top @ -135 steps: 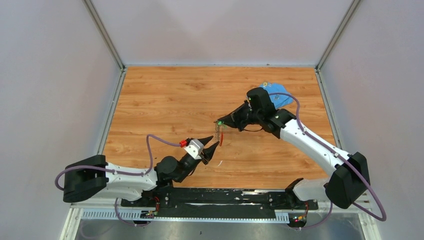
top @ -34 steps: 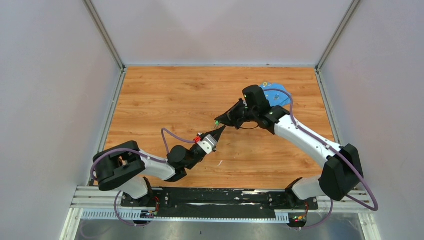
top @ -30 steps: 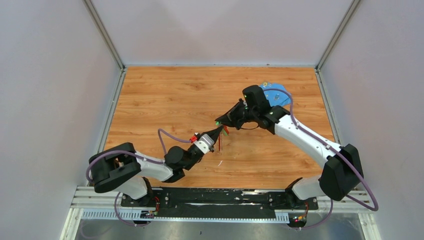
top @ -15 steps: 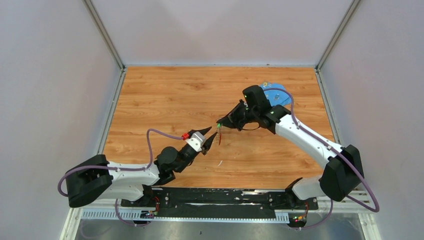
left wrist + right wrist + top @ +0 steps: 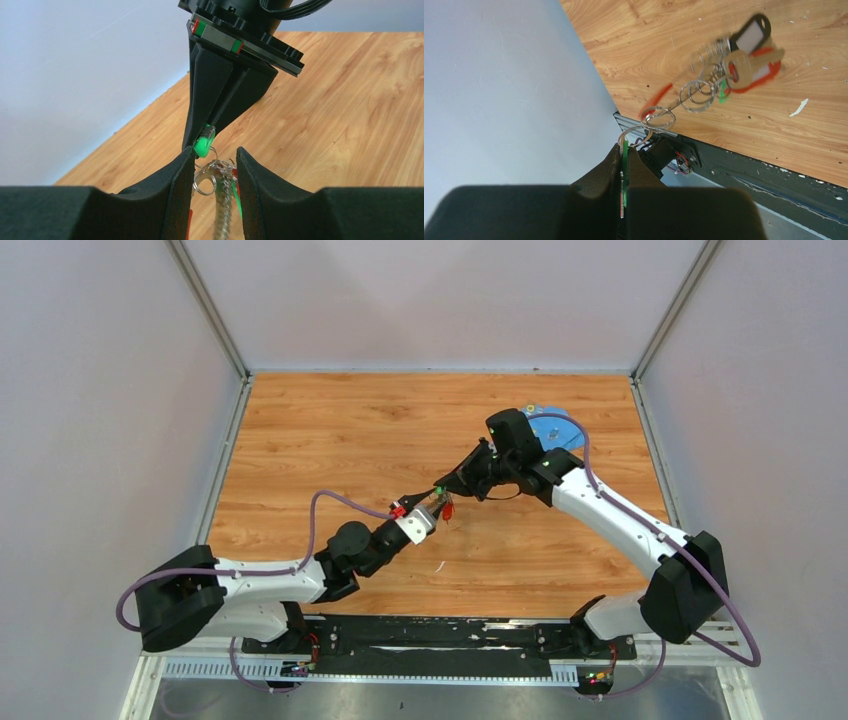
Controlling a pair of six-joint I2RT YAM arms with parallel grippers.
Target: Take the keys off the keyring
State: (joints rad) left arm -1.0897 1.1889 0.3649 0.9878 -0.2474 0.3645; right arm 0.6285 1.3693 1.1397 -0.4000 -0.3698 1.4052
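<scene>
Right hand pinches a green key; left wrist view shows left hand spread around keys.

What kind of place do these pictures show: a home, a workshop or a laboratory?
Probably a robot laboratory test cell. Plain pale walls with metal corner posts enclose a wood-pattern tabletop; the white and black left arm and right arm are mounted on a black base rail.

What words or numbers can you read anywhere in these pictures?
No words or numbers can be read anywhere.
Black-framed plastic key tag: its white label is blurred, and no writing shows.
Blue flat piece at the table's far side: its tiny coloured marks are too small to read.
</scene>
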